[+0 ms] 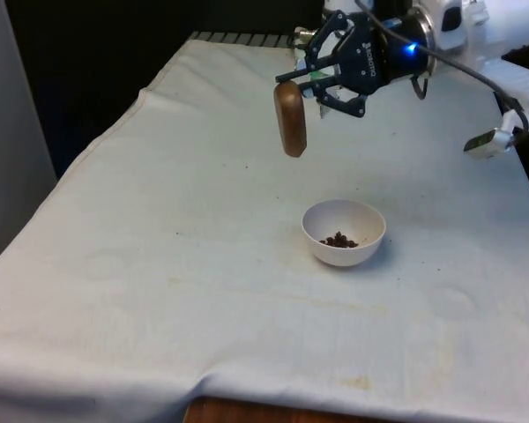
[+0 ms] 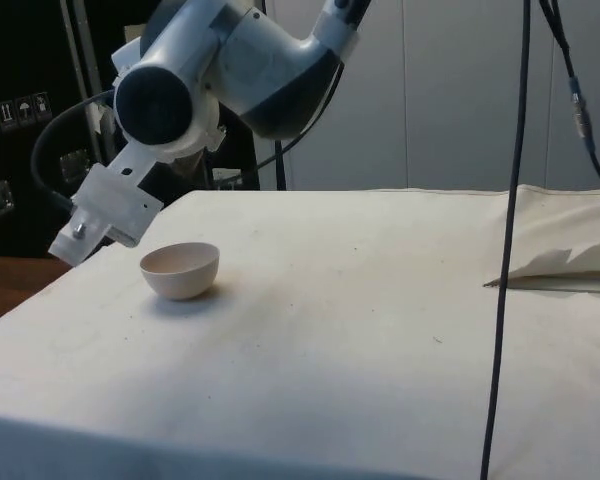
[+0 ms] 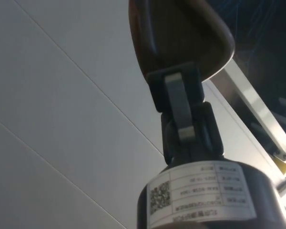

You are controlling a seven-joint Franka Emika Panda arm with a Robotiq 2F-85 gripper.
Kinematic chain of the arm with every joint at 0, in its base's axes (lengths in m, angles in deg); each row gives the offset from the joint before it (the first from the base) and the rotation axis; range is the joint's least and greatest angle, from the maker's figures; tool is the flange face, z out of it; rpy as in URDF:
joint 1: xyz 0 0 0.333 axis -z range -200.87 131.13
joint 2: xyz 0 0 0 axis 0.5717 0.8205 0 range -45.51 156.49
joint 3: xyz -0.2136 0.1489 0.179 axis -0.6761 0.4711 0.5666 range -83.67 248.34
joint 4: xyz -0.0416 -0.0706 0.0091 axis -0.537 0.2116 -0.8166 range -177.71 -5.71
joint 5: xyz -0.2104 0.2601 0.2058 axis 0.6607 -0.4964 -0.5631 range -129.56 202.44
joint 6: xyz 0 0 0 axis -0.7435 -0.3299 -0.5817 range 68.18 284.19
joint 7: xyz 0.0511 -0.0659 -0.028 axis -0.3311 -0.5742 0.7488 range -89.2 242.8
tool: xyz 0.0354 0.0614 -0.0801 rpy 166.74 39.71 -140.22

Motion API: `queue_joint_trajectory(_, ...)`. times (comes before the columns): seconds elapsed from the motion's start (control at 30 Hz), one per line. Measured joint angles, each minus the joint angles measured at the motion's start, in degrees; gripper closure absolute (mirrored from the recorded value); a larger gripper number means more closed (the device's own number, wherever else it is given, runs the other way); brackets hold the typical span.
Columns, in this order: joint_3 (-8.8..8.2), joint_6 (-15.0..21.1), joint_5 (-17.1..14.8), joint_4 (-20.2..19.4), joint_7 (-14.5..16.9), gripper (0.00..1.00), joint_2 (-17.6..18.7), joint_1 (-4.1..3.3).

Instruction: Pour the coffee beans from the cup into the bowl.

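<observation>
Gripper [image 1: 322, 88] upper centre, pinching brown cup [image 1: 290, 119]; beans [image 1: 339, 240] lie in white bowl [image 1: 344, 232]; right cup gently before setting down.

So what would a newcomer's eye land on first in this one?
Probably the brown cup, held in the air by the black gripper and tipped over above the white cloth. Next, the white bowl below it, nearer the camera in the front view, with a small heap of coffee beans in its bottom.
</observation>
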Motion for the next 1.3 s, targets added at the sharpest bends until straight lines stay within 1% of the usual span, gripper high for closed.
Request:
queue_joint_trajectory(0.17, -0.74, 1.60, -1.26, 0.00, -0.17, 1.00, -0.52, 0.46)
queue_joint_trajectory(0.43, -1.83, 3.09, -2.64, 0.00, -0.17, 1.00, -1.09, 0.74)
queue_joint_trajectory(0.57, -2.81, 4.47, -3.50, -0.06, -0.17, 1.00, -1.32, 0.97)
queue_joint_trajectory(0.6, -2.81, 4.47, -3.50, -0.06, -0.17, 1.00, -1.32, 0.97)
queue_joint_trajectory(0.7, -3.61, 5.39, -4.13, -0.06, -0.11, 1.00, -1.32, 1.09)
queue_joint_trajectory(0.9, -4.18, 5.90, -5.44, -0.06, 0.23, 1.00, -1.43, 1.09)
queue_joint_trajectory(1.2, -4.81, 6.99, -8.25, -0.06, 0.92, 1.00, -1.60, 1.20)
queue_joint_trajectory(1.3, -5.16, 7.91, -9.68, 0.00, 1.20, 1.00, -1.72, 1.26)
